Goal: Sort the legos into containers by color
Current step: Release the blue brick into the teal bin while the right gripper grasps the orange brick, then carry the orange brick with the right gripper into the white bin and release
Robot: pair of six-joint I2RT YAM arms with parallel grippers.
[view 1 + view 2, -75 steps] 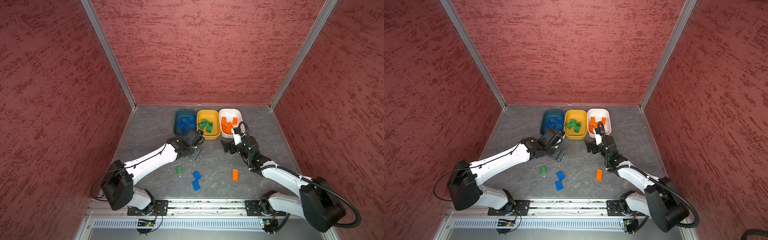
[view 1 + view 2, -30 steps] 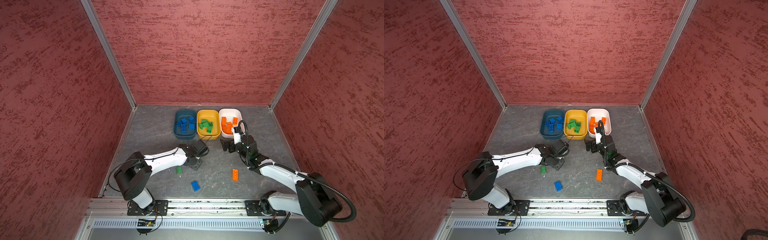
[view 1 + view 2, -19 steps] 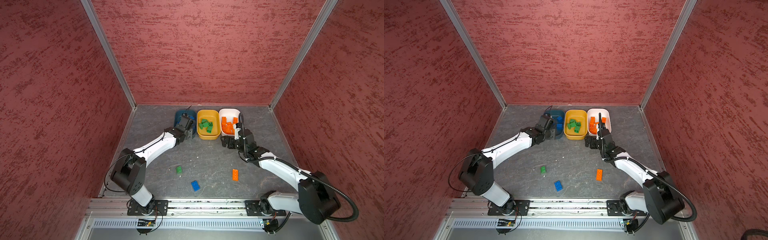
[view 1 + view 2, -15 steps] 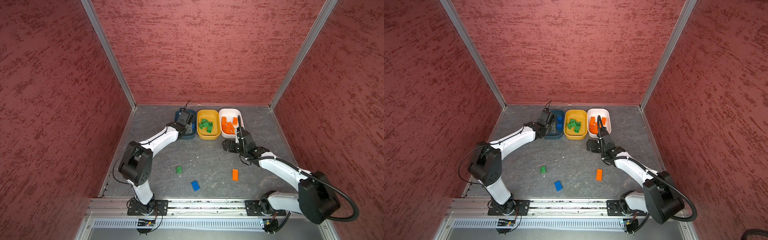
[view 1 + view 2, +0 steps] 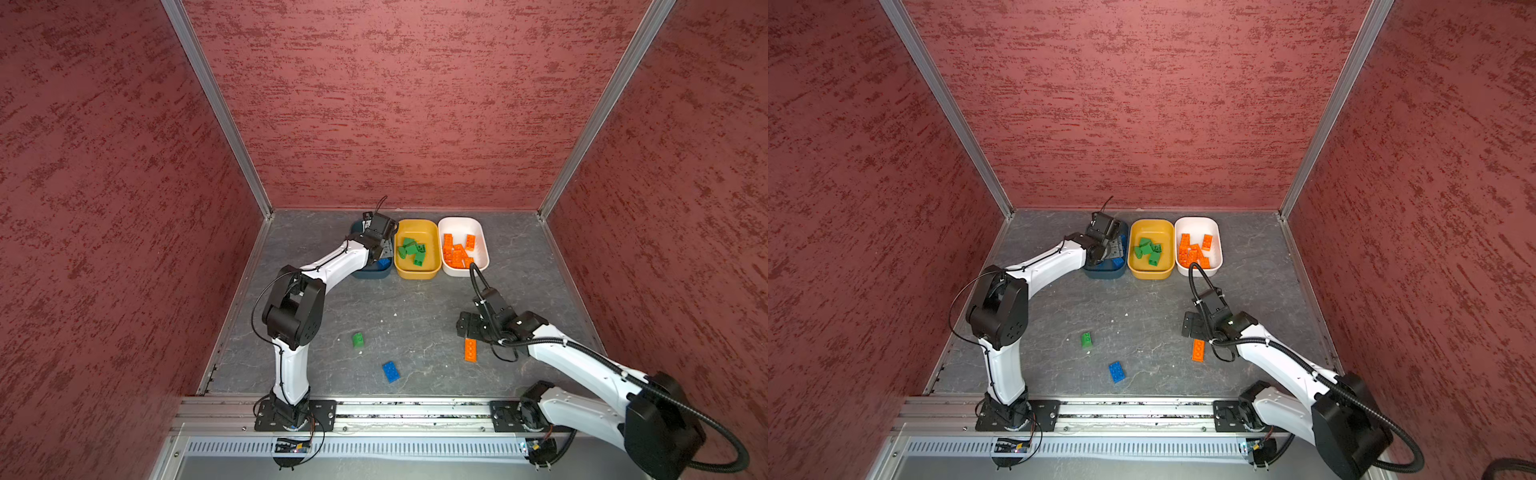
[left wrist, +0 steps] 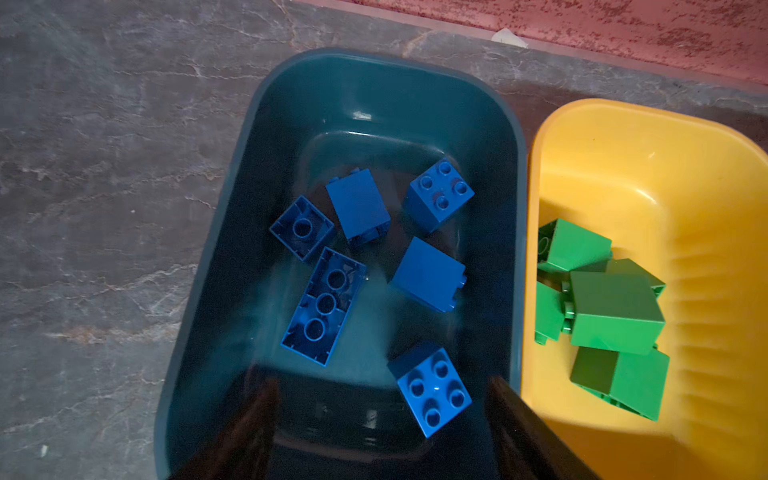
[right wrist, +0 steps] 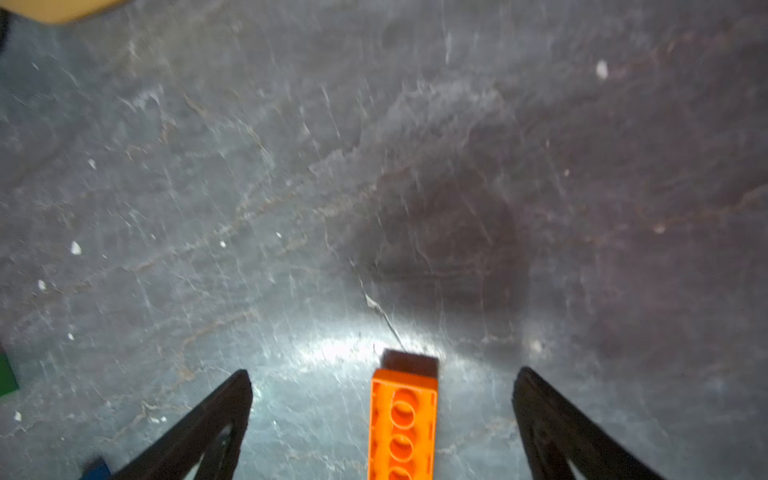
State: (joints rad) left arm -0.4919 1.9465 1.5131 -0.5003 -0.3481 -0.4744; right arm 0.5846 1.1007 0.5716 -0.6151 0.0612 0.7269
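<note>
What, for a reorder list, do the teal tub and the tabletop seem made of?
The teal tub: smooth, glossy moulded plastic, by its highlights and rounded rim. The tabletop: grey, veined, slate-like; real stone or printed laminate, cannot tell.

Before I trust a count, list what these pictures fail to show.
- Teal tub: in both top views the left arm covers most of it, so its blue bricks cannot be counted there.
- Loose orange brick: cut off by the right wrist view's edge; full length unseen there.
- Orange pile in the white tub: top views, bricks overlap, too small to count.
- Green brick: a blurred sliver at the right wrist view's edge.
</note>
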